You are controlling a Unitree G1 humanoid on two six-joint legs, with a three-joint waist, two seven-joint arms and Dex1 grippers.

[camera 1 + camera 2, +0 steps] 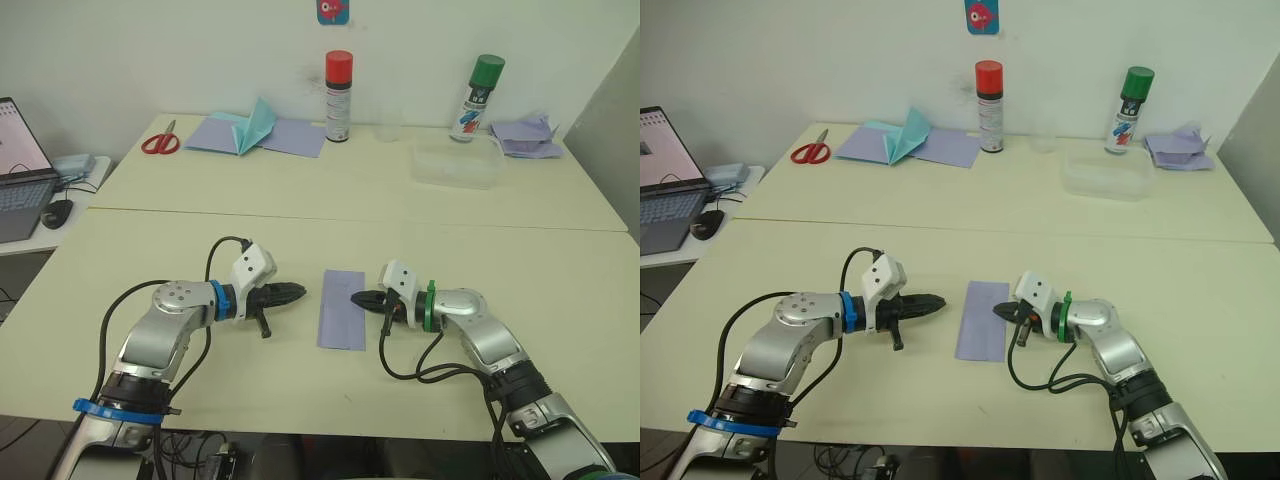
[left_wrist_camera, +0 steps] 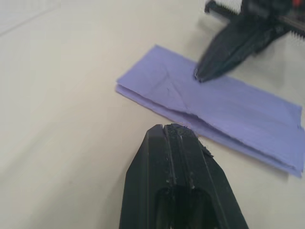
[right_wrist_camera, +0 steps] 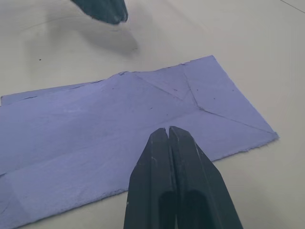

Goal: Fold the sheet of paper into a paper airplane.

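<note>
- Sheet of paper point(image 1: 343, 308): lavender, folded lengthwise into a narrow strip w/ diagonal creases at one end, lies flat on the near table point(image 1: 200, 240), between the two grippers.
- Left gripper point(image 1: 298, 292): jaws pressed together, no gap between fingers, holds nothing. Tip is just beside the sheet's left long edge, off the paper, not touching it.
- Right gripper point(image 1: 356, 298): jaws closed too, fingers tight together, nothing held. Tip sits over the sheet's right edge, near its far end; wrist view shows the tip above the paper surface, can't tell if it's touching.
- Both tips point at each other across the sheet.
- Surface: pale cream tabletop, a second table of the same colour butted up behind the sheet's table.
- Beyond the sheet on the back table: clear plastic box point(image 1: 459, 165), red-capped spray can point(image 1: 338, 97), green-capped spray can point(image 1: 477, 98), small clear cup point(image 1: 389, 126).
- Far back & left of the sheet: teal tent-shaped paper point(image 1: 252, 128) on flat lavender sheets point(image 1: 296, 137), red-handled scissors point(image 1: 160, 141) beside them.
- Far back & right of the sheet: crumpled lavender scraps point(image 1: 526, 137).
- Far left of the sheet, on a lower side desk: open laptop point(image 1: 20, 175) and a mouse point(image 1: 56, 212).
- Room: plain white wall point(image 1: 150, 50) behind the tables, small sticker point(image 1: 332, 10) high on it.
</note>
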